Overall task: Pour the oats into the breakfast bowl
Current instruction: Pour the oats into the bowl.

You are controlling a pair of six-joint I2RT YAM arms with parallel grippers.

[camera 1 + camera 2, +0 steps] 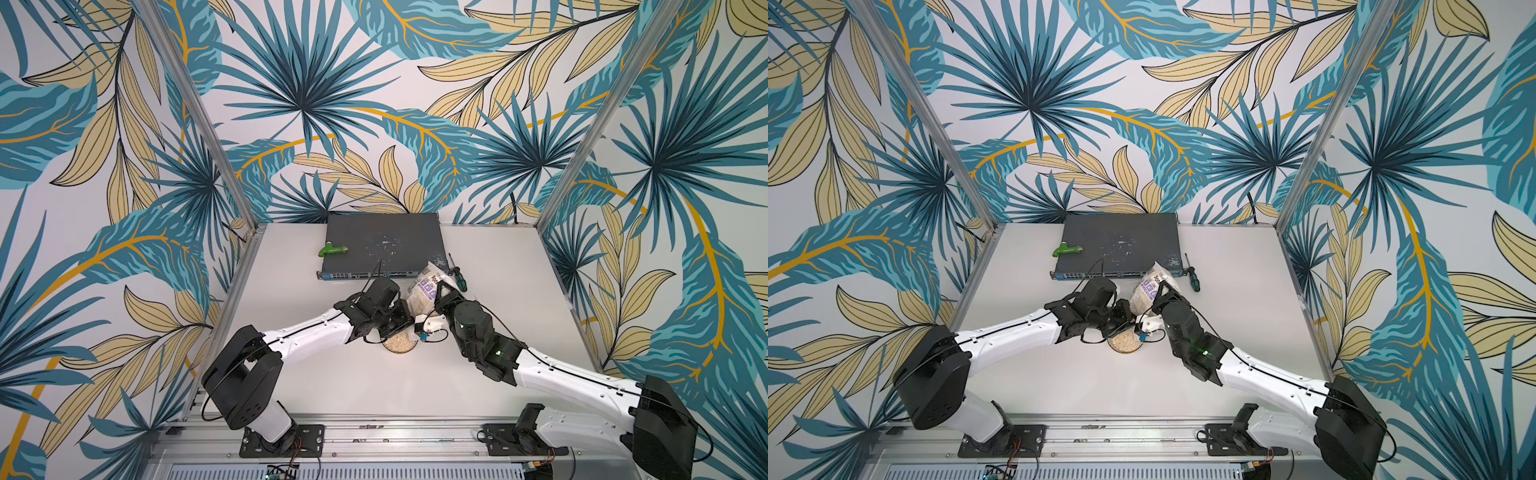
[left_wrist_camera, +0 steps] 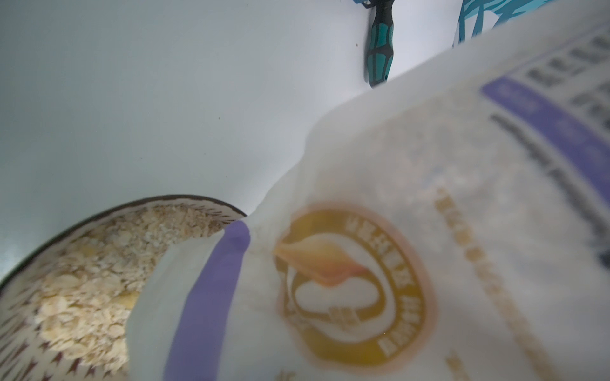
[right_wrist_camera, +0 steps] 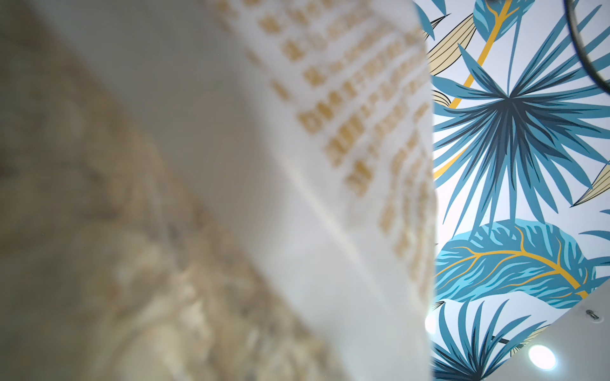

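Observation:
The oats bag [image 1: 424, 286] [image 1: 1148, 286], crinkly clear plastic with a white and purple label, hangs tilted with its lower end over the breakfast bowl [image 1: 399, 352] [image 1: 1123, 352]. Pale oat flakes [image 2: 85, 280] lie in the bowl, whose dark rim [image 2: 185, 198] shows in the left wrist view. My left gripper [image 1: 409, 318] is shut at the bag's lower end, right above the bowl. My right gripper [image 1: 441, 291] is shut on the bag's upper body. The bag [image 2: 429, 231] [image 3: 231, 198] covers much of both wrist views and hides the jaws there.
A dark grey network switch [image 1: 384, 245] lies at the back of the table with a green tool [image 1: 332, 249] on its left corner. A teal-handled screwdriver [image 1: 459, 279] [image 2: 378, 56] lies just right of the bag. Leaf-patterned walls and metal posts enclose the table.

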